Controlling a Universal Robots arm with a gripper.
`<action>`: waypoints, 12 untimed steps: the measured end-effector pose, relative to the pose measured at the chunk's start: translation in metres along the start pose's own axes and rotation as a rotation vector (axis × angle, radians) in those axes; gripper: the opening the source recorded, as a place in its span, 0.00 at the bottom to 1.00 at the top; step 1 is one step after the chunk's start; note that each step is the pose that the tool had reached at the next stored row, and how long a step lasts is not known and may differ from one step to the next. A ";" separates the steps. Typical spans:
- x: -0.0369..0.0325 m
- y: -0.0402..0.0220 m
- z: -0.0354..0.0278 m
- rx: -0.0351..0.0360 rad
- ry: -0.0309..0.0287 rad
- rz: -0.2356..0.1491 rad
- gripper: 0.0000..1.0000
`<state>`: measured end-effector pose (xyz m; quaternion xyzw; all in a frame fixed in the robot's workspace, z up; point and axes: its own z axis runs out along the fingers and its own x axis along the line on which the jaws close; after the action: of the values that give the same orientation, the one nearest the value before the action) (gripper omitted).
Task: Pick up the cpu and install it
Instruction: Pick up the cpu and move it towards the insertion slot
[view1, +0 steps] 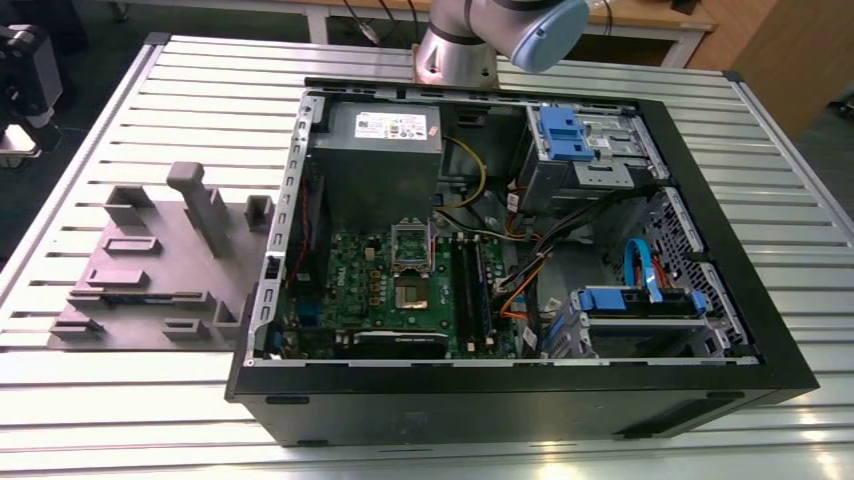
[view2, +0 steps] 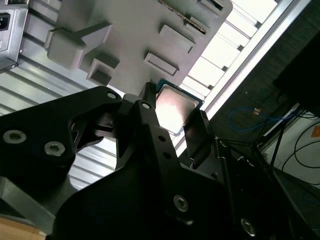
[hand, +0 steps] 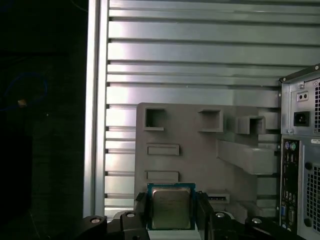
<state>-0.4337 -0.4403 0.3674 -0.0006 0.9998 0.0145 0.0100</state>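
Silvery-grey cpu (hand: 170, 207) pinched in the black gripper (hand: 171, 216), over an edge of the grey fixture block (hand: 200, 150).

In both wrist views the jaws close on two opposite sides of the cpu (view2: 175, 106), its metal top facing the cameras; whether it touches the block (view2: 130, 35) cannot be told. In the exterior view the arm (view1: 494, 35) stands at the slatted metal table's (view1: 134, 100) edge behind the open computer case (view1: 534, 400). The block (view1: 147, 270) lies just beside the case, whose rear panel (hand: 300, 150) flanks the gripper (view2: 172, 117). The motherboard (view1: 400, 290) lies exposed inside.
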 end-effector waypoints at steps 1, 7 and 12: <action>0.0000 0.0000 0.0000 -0.0001 -0.0001 0.000 0.47; -0.0001 0.0000 -0.0003 0.0001 0.0001 0.000 0.47; -0.0028 0.0000 -0.0002 0.0000 0.0001 0.000 0.47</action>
<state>-0.4309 -0.4403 0.3676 -0.0007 0.9998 0.0145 0.0099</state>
